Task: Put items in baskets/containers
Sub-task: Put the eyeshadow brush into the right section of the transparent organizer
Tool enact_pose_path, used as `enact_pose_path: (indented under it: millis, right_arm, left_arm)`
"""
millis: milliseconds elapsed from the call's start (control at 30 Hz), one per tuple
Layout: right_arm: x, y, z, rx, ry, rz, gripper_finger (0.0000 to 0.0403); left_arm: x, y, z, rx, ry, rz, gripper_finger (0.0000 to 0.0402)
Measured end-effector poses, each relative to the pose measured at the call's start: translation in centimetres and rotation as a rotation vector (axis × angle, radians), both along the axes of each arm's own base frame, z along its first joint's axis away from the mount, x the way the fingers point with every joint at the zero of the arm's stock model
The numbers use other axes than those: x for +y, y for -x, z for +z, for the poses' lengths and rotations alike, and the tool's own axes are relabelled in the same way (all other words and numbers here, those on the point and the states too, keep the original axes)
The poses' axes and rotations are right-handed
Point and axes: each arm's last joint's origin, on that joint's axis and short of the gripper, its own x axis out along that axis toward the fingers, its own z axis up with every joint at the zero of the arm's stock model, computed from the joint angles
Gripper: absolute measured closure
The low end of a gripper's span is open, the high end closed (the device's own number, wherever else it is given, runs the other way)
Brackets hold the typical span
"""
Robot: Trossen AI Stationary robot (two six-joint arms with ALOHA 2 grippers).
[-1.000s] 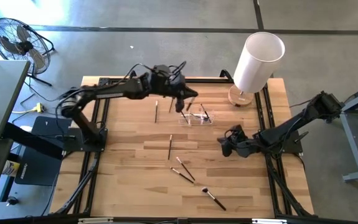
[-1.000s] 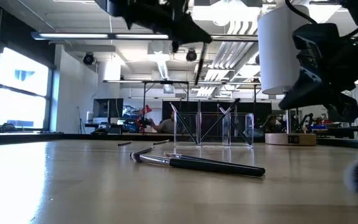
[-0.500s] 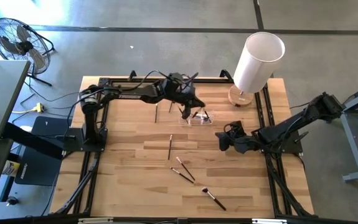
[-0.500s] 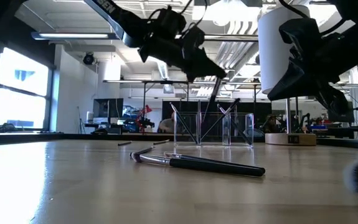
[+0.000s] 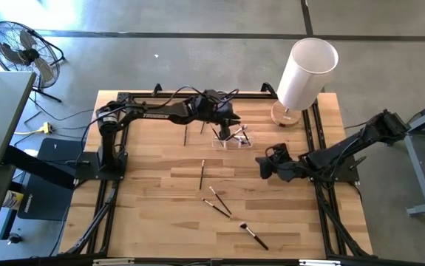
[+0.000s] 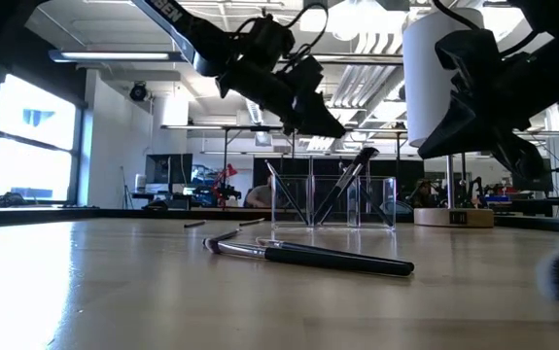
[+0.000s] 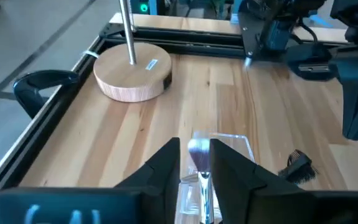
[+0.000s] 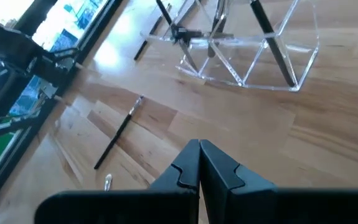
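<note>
The clear plastic tray (image 5: 233, 137) sits on the table's far middle, and several brushes lean inside it against its walls (image 6: 332, 202). My left gripper (image 5: 223, 127) hangs just above the tray, open and empty. In the left wrist view a pale-tipped brush (image 7: 198, 155) shows below the gap between its fingers, lying in the tray. Several more brushes lie flat on the table (image 5: 202, 174) (image 5: 219, 203) (image 5: 254, 235) (image 5: 185, 133). My right gripper (image 5: 264, 164) is shut and empty, held above the table to the right of the loose brushes, its tips (image 8: 198, 149) pointing toward the tray (image 8: 247, 56).
A tall white cylinder (image 5: 306, 72) stands on a round wooden base (image 5: 286, 114) at the far right corner. Black rails run along the table's left, far and right edges. Bare wood lies at the near left. A fan (image 5: 21, 46) stands on the floor beyond.
My left gripper has carried a brush toward the tray and down, tipped it in and let go. The brush now leans inside the tray, apart from the fingers. My right gripper has shifted slightly toward the far edge.
</note>
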Motion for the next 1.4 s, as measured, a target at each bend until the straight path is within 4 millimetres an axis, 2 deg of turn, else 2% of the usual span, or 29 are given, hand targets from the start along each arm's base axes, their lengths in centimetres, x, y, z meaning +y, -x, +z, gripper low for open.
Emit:
enact_pose_path:
  millis: [100, 300, 433, 533, 633, 767, 933, 1000, 1067, 1167, 1233, 1400]
  right_arm:
    - [0.1, 0.1, -0.2, 0.028, -0.013, 0.030, 0.0403]
    - [0.3, 0.1, -0.3, 0.088, 0.013, 0.149, 0.0403]
    - [0.3, 0.1, -0.3, 0.100, 0.034, 0.177, 0.0403]
    - [0.3, 0.1, -0.3, 0.099, 0.033, 0.176, 0.0402]
    - [0.3, 0.1, -0.3, 0.099, 0.039, 0.172, 0.0399]
    - [0.2, 0.1, -0.3, 0.118, 0.132, 0.174, 0.0396]
    - [0.3, -0.1, 0.1, 0.104, 0.185, 0.227, 0.0401]
    - [0.4, -0.3, 0.3, 0.102, 0.228, 0.290, 0.0402]
    - [0.6, -0.6, 0.7, 0.084, 0.258, 0.340, 0.0402]
    - [1.1, -1.9, 2.5, 0.111, 0.306, 0.372, 0.0402]
    - [1.5, -3.3, 3.9, 0.186, 0.361, 0.381, 0.0402]
    - [2.1, -9.0, 7.1, 0.346, 0.387, 0.422, 0.0402]
  left_arm:
    - [-0.2, 0.2, 1.2, 0.019, 0.007, -0.002, 0.0297]
    - [-1.4, 0.9, 6.2, 0.046, 0.046, 0.067, 0.0296]
    - [-3.3, 0.9, 7.1, 0.122, 0.128, 0.066, 0.0312]
    - [-5.5, 1.1, 8.0, 0.157, 0.204, 0.083, 0.0330]
    - [-8.4, 1.3, 6.8, 0.284, 0.235, 0.089, 0.0357]
    - [-13.1, 1.9, 5.7, 0.437, 0.228, 0.081, 0.0396]
    - [-18.3, 2.8, 3.1, 0.533, 0.232, 0.050, 0.0399]
    - [-19.8, 3.9, 2.5, 0.553, 0.218, 0.050, 0.0399]
    - [-20.7, 5.0, 1.7, 0.560, 0.229, 0.050, 0.0400]
    - [-21.4, 7.5, -0.4, 0.612, 0.256, 0.048, 0.0400]
    - [-21.7, 8.9, -0.8, 0.547, 0.289, 0.033, 0.0401]
    - [-21.7, 14.9, -1.4, 0.448, 0.346, 0.031, 0.0401]
